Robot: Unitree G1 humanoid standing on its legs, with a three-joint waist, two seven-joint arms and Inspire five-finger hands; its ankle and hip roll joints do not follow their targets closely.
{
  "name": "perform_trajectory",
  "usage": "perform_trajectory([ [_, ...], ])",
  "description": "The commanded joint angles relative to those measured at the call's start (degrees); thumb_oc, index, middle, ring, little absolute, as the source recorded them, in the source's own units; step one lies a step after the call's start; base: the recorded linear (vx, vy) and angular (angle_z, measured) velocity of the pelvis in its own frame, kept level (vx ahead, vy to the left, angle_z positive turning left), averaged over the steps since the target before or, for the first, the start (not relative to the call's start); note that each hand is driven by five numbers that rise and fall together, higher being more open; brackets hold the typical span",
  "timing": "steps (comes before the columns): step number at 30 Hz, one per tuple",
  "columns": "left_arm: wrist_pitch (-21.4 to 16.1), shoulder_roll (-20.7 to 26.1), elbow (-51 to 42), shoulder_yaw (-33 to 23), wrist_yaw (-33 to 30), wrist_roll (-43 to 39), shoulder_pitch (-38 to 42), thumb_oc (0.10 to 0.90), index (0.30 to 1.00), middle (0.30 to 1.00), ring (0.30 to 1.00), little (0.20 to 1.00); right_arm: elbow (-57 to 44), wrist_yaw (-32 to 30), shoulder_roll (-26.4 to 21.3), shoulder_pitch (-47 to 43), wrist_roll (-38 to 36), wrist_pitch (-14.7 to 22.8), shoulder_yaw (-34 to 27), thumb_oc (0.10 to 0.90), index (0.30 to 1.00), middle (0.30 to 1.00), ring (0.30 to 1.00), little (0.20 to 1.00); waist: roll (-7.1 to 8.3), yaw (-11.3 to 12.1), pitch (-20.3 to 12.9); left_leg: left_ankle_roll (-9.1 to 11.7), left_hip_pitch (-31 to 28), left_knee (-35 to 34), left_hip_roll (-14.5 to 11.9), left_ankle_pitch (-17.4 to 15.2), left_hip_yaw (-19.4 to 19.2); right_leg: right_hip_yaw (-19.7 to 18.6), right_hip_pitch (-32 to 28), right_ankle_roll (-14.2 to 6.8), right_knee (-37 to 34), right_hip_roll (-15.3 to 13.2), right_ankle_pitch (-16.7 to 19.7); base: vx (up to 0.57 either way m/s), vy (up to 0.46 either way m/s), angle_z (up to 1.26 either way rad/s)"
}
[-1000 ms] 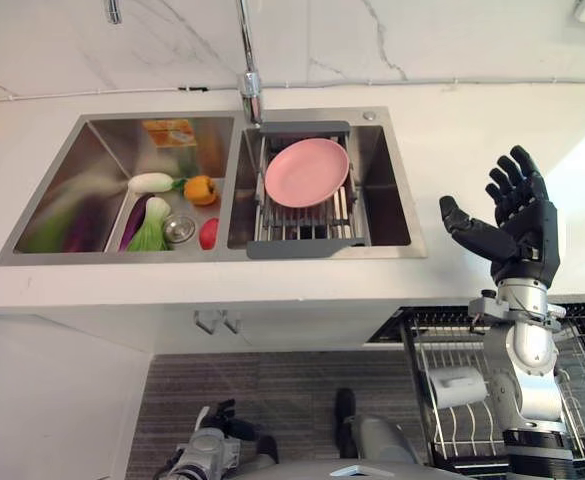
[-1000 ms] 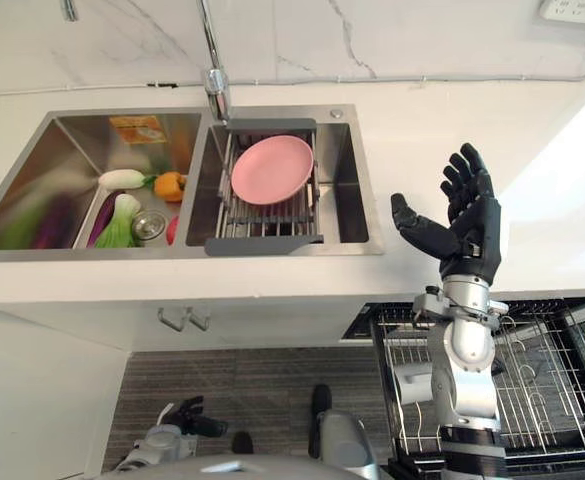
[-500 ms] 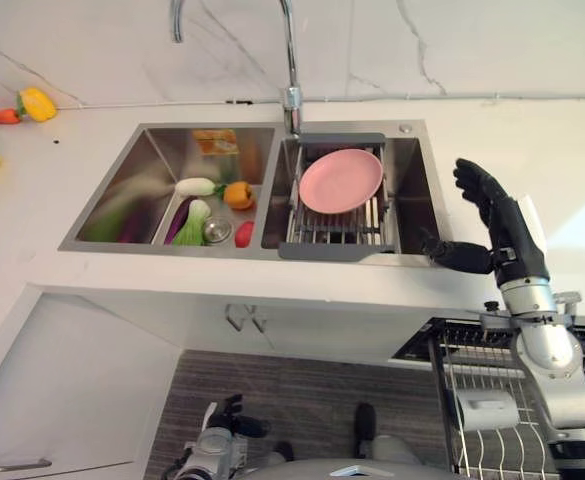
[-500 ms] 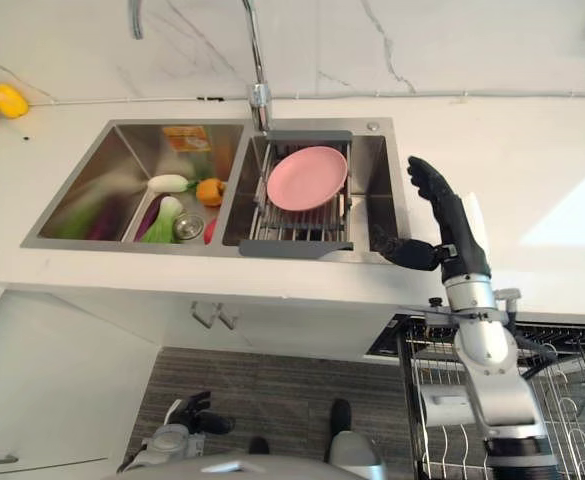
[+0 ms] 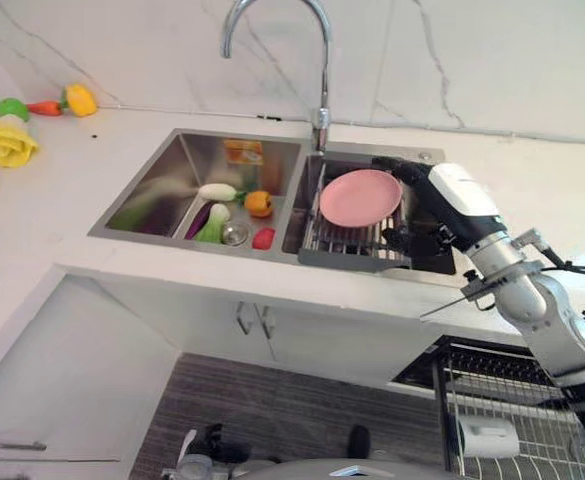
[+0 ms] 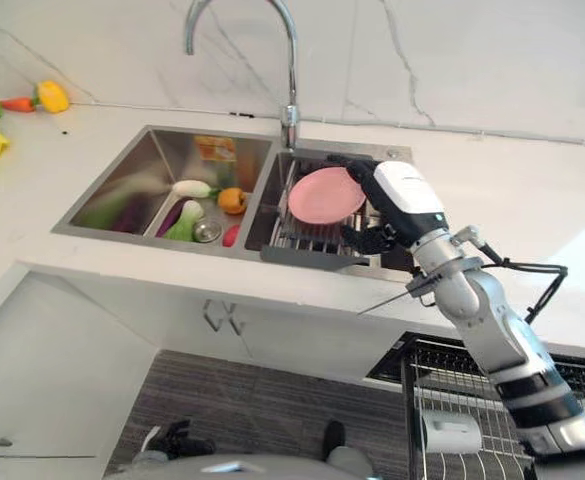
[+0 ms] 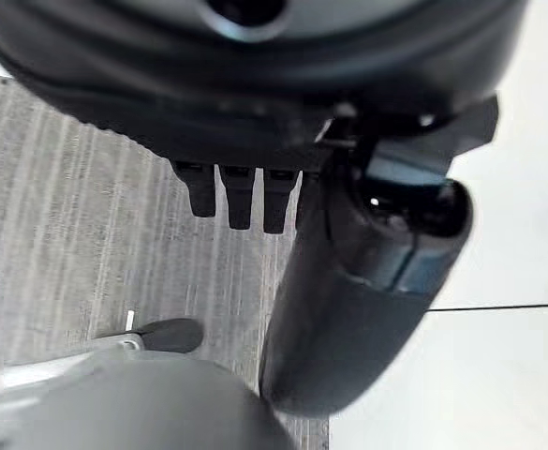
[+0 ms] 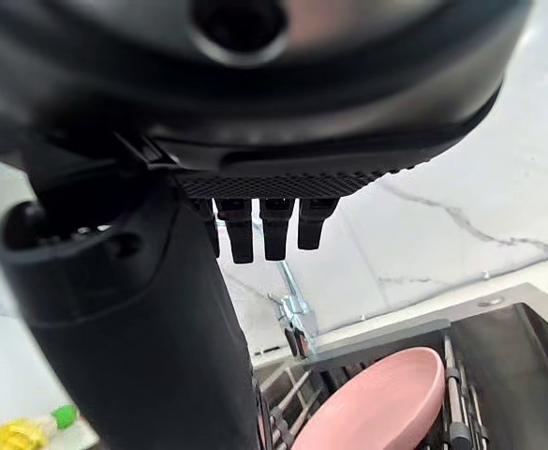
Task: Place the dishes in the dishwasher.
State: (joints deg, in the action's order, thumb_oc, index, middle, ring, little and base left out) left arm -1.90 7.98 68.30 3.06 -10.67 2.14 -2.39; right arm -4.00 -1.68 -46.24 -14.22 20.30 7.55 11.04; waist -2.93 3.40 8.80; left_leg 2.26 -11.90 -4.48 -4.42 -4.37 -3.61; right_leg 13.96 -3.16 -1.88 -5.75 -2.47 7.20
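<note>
Currently: Right Hand at the Right Basin, Plate Still on the Rack

The pink plate lay on the drying rack, which spanned the right basin of the double sink. The plate sat toward the rack's back edge, near the base of the faucet, with bare rack bars showing between it and the rack's front edge.

The right hand was positioned over the right-hand side of that basin, just beside the plate's right edge. Its fingers were extended and relaxed, not closed on anything; the right wrist view showed the fingers straight, with the plate lying beyond them and apart from them. Contact between hand and plate could not be confirmed.

The left hand hung low beside the cabinet, above the grey floor, with its fingers straight and nothing in it.

The left basin held vegetables near its front right corner: a white radish, an orange pepper, a leafy green and a red item. More toy produce lay at the counter's far left edge.

The dishwasher rack stood pulled out below the counter's front right edge, with a white cup in it and open wire bays around that cup.
</note>
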Motion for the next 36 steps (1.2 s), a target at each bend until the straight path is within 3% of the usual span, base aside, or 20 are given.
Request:
perform_trajectory([
  [1,-0.24,2.55,3.4,2.93,-0.06,1.12,0.49,0.8,0.9,0.9,0.9,0.9,-3.09,-1.86,-0.36,-3.94,1.47,0.37,-2.62,0.8,0.9,0.9,0.9,0.9,4.35,0.77,-2.37,2.33,3.03,-0.52,0.29,4.32,-1.8,-0.81,-8.62,-5.06,0.75,-4.38,-10.4,-0.02,0.003,0.1],
  [7,0.14,2.87,3.93,3.43,0.68,0.68,0.2,0.8,0.9,0.9,0.9,0.9,6.68,-0.03,-3.22,-11.15,5.81,-1.45,4.41,0.8,0.9,0.9,0.9,0.9,4.68,2.24,-2.27,2.55,3.52,-0.49,0.33,4.76,-0.47,0.59,-8.91,-4.99,0.75,-4.41,-10.37,-0.03,0.001,0.12],
  [15,0.38,2.99,4.78,3.14,0.9,0.33,-0.11,0.8,0.9,0.9,0.9,0.9,12.96,0.37,-4.56,-15.38,9.67,-2.47,8.51,0.8,0.9,0.9,0.9,0.9,4.78,3.48,-2.16,2.81,4.38,-0.41,0.46,5.27,0.85,1.95,-9.04,-4.84,0.75,-4.38,-10.37,-0.02,-0.003,0.09],
  [22,0.44,2.59,5.02,3.43,-0.12,-0.16,0.1,0.8,0.9,0.9,0.9,0.9,20.71,-4.22,-2.9,-18.36,18.34,-4.6,10.95,0.8,0.9,0.9,0.9,0.9,4.52,4.69,-1.99,3.31,5.14,-0.41,0.56,5.71,2.36,3.57,-9.4,-4.79,0.75,-4.48,-10.61,-0.01,-0.009,0.08],
  [34,0.52,2.01,5.14,4.59,-1.59,-0.71,0.55,0.8,0.9,0.9,0.9,0.9,30.59,-10.3,0.9,-24.54,25.86,-8.38,15.15,0.8,0.9,0.9,0.9,0.9,3.94,6.0,-2.01,3.95,6.31,-0.35,0.67,6.43,4.38,5.8,-9.85,-4.6,0.75,-4.61,-11.0,-0.01,-0.01,0.13],
  [35,0.37,1.88,5.15,4.96,-2.0,-0.84,0.56,0.8,0.9,0.9,0.9,0.9,32.56,-12.3,2.1,-25.01,27.02,-9.14,15.33,0.54,0.509,0.509,0.509,0.509,3.7,6.33,-1.99,4.01,6.41,-0.37,0.73,6.56,4.68,6.15,-9.98,-4.56,0.75,-4.57,-11.09,-0.02,-0.007,0.04],
  [36,0.35,1.9,5.16,4.95,-2.01,-0.85,0.56,0.8,0.9,0.9,0.9,0.9,32.7,-12.43,2.17,-25.06,27.03,-9.12,15.38,0.505,0.458,0.458,0.458,0.458,3.72,6.3,-1.99,4.02,6.41,-0.36,0.74,6.56,4.71,6.18,-9.99,-4.56,0.75,-4.57,-11.09,-0.02,-0.006,0.05],
])
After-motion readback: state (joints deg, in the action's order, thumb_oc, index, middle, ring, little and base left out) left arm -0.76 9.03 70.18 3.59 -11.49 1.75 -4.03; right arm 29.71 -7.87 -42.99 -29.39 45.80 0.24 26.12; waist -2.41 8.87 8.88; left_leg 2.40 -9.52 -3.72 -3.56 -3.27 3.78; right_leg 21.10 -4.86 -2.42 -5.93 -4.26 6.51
